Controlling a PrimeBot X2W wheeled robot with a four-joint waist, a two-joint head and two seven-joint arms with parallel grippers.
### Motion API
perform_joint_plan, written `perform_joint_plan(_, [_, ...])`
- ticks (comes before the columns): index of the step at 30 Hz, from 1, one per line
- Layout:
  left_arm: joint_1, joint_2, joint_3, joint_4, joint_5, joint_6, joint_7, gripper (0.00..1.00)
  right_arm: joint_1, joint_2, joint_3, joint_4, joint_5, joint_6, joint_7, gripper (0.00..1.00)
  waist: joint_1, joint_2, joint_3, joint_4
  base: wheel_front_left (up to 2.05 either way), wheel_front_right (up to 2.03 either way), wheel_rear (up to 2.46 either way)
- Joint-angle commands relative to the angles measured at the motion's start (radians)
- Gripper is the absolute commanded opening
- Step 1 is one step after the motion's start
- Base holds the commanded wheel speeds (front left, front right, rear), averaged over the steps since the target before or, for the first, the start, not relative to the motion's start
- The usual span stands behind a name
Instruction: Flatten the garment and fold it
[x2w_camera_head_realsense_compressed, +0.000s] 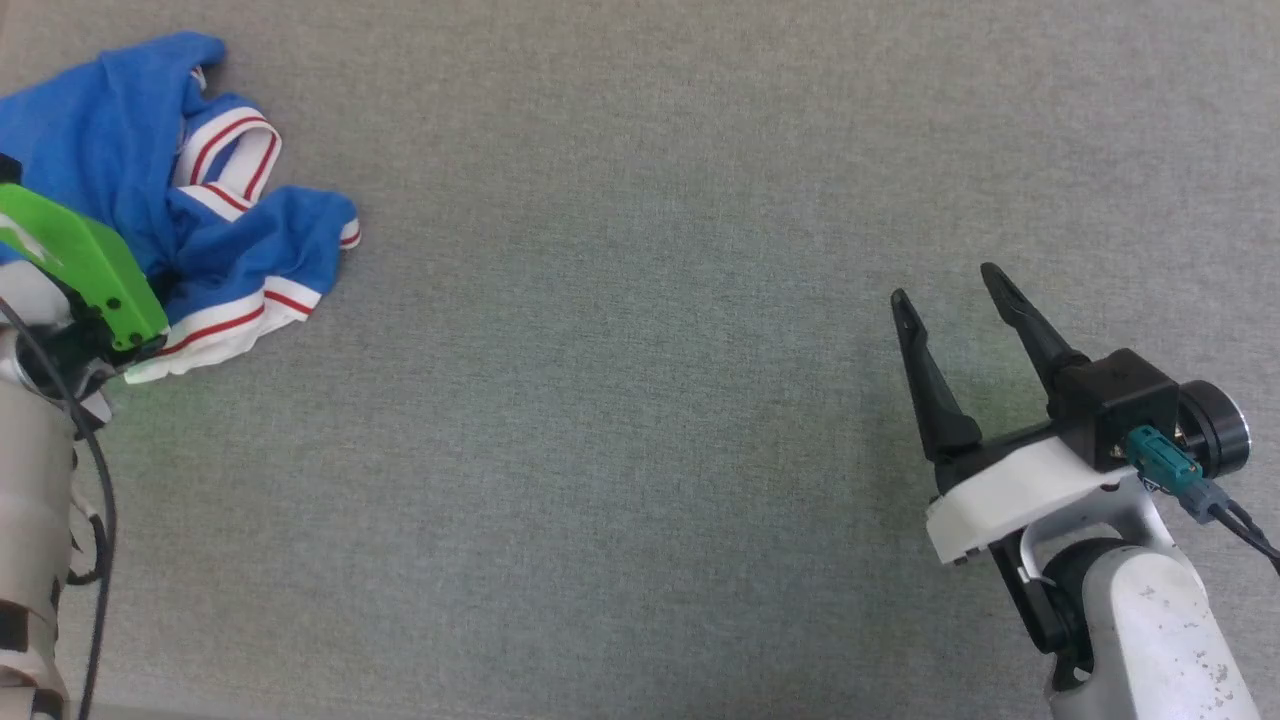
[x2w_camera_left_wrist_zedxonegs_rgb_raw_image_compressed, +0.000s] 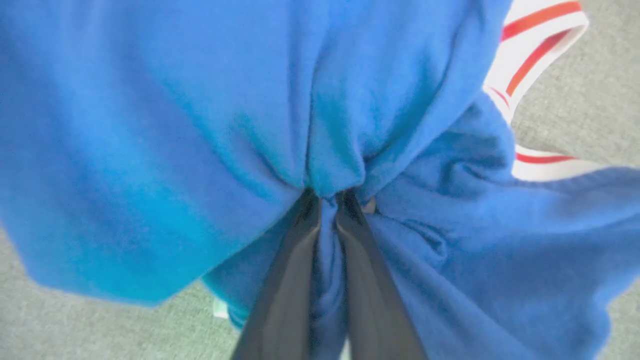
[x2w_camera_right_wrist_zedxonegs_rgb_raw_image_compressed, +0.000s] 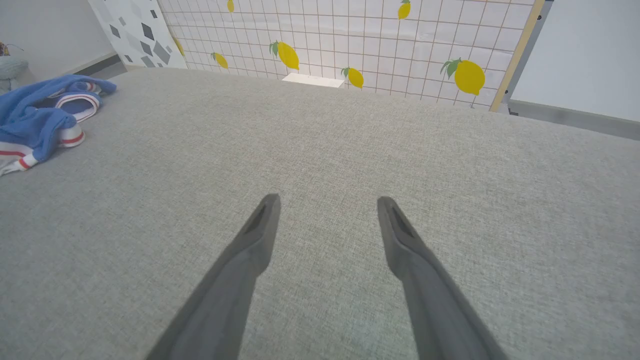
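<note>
The two dark fingers (x2w_camera_left_wrist_zedxonegs_rgb_raw_image_compressed: 295, 260) of the left gripper (x2w_camera_left_wrist_zedxonegs_rgb_raw_image_compressed: 327, 196) are shown pressed nearly together. A gathered fold of the garment (x2w_camera_left_wrist_zedxonegs_rgb_raw_image_compressed: 150, 125) is pinched between their tips, and the cloth is drawn into radiating creases at the grip. In the head view the left wrist is masked by a green bracket (x2w_camera_head_realsense_compressed: 85, 265), and the garment is seen bunched at the far left of the grey fabric surface (x2w_camera_head_realsense_compressed: 620, 420). The right gripper (x2w_camera_head_realsense_compressed: 948, 283) is held with its fingers spread and nothing between them, at the right of the surface, well apart from the cloth, which lies to its left. The left arm is thus by far the nearer. No clear long axis can be read from the heap. It is judged that the right arm must be brought across before any spreading pull is possible. The garment appears as royal-blue jersey, crumpled over itself, with white bands striped in red exposed along its edges; no print is visible.
</note>
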Motion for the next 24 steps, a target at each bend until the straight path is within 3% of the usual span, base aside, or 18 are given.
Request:
perform_joint_plan(1, [0.038, -0.027, -0.02, 0.023, 0.018, 0.001, -0.014, 0.0, -0.006, 0.0, 0.0, 0.004, 0.009, -0.002, -0.006, 1.0, 0.0001, 0.012, -0.029, 0.008, 0.0, 0.0, 0.0])
perform_joint_plan(6, [0.015, 0.001, -0.038, -0.001, 0.069, 0.004, -0.165, 0.0, 0.014, 0.0, -0.008, 0.024, 0.019, -0.002, -0.022, 1.0, 0.0001, 0.012, -0.107, 0.022, 0.0, 0.0, 0.0])
perform_joint_plan(13, [-0.023, 0.027, -0.058, -0.02, 0.146, 0.044, -0.409, 0.0, 0.06, 0.0, -0.036, 0.05, 0.019, -0.002, -0.039, 1.0, 0.0001, 0.012, -0.236, 0.038, 0.0, 0.0, 0.0])
perform_joint_plan(24, [-0.08, 0.012, -0.118, -0.054, 0.251, 0.059, -0.737, 0.0, 0.148, 0.0, -0.084, 0.064, 0.055, -0.002, -0.047, 1.0, 0.0001, 0.012, -0.404, 0.008, 0.0, 0.0, 0.0])
